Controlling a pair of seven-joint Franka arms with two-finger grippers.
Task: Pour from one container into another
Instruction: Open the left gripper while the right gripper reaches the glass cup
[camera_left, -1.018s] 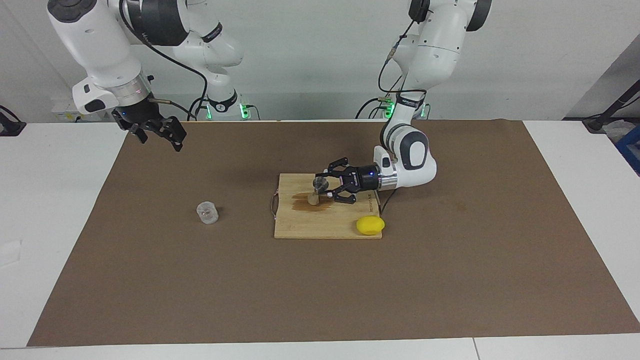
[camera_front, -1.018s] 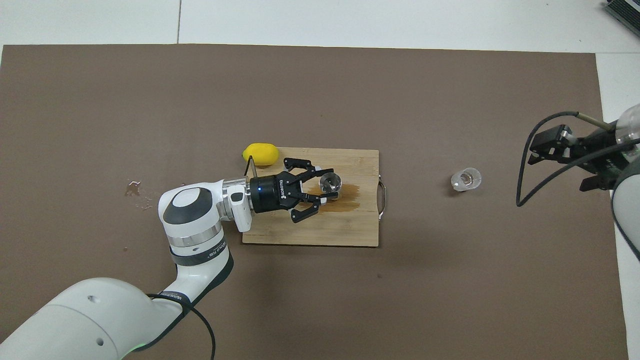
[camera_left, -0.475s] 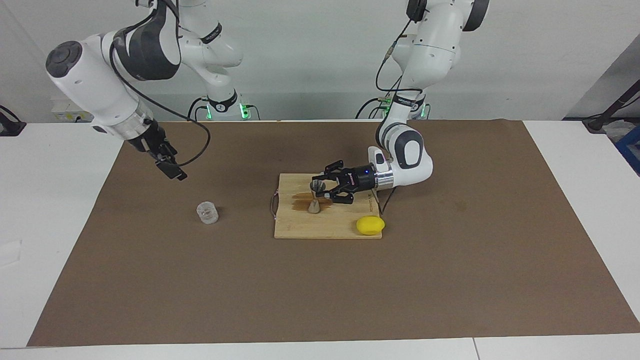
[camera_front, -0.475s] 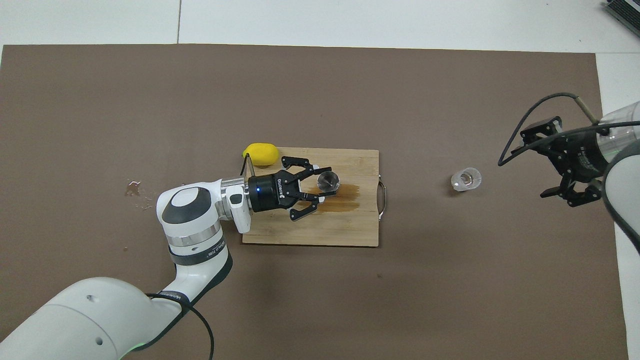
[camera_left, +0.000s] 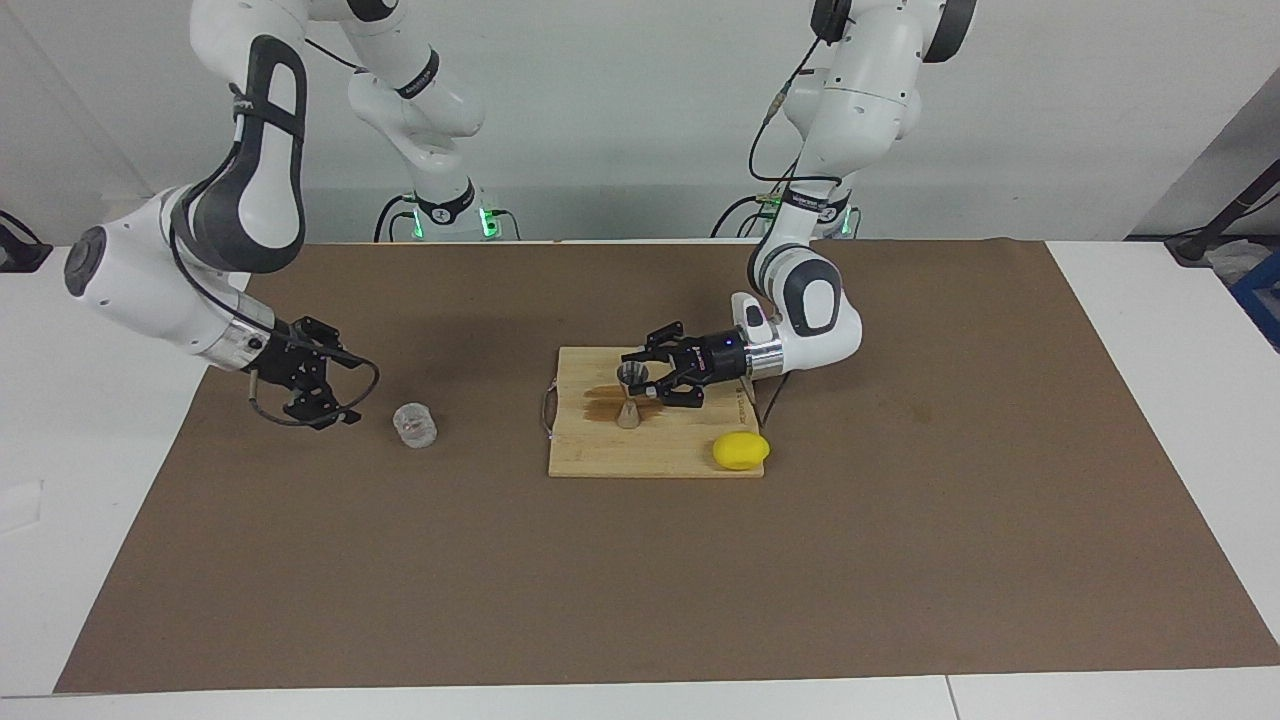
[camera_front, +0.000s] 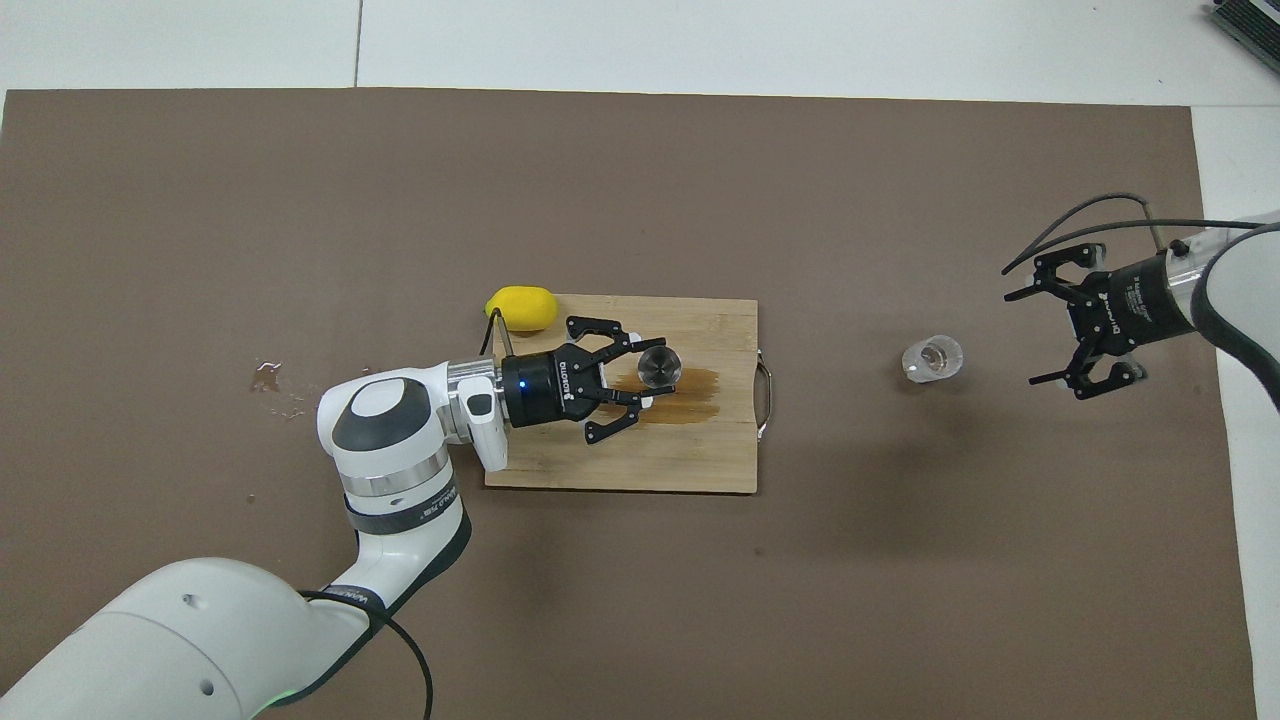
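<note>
The wooden cutting board (camera_left: 655, 440) sat mid-table on the brown mat (camera_left: 640, 560), and everything here reads off that board. On it, in the half farther from the robots, the silvery jigger (camera_left: 630, 393) stood upright, its open upper cone facing up; whether anything sat in that cone could not be told. The left gripper (camera_left: 643, 378) was closed on the jigger, fingertips on either side of its top cone, with the outer links splayed to either side and the wrist lying low and level over the board. A brown wet stain (camera_front: 685, 388) spread across the board's surface right at the jigger's foot, running toward the metal handle (camera_front: 765, 398) at the board's right-arm end.

Off the board, well out toward the right arm's end of the table, the squat clear cup (camera_left: 415, 425) stood upright on the mat, with something small and pale showing at its bottom. The right gripper (camera_left: 340, 390) hung above and a little to the side of the cup, away from the board, jaws spread wide, holding nothing and not touching the cup.

A yellow lemon (camera_left: 741, 450) rested at the board's corner toward the left arm's end, farthest from the robots. Some spilled drops (camera_front: 268, 378) marked the mat toward the left arm's end.
</note>
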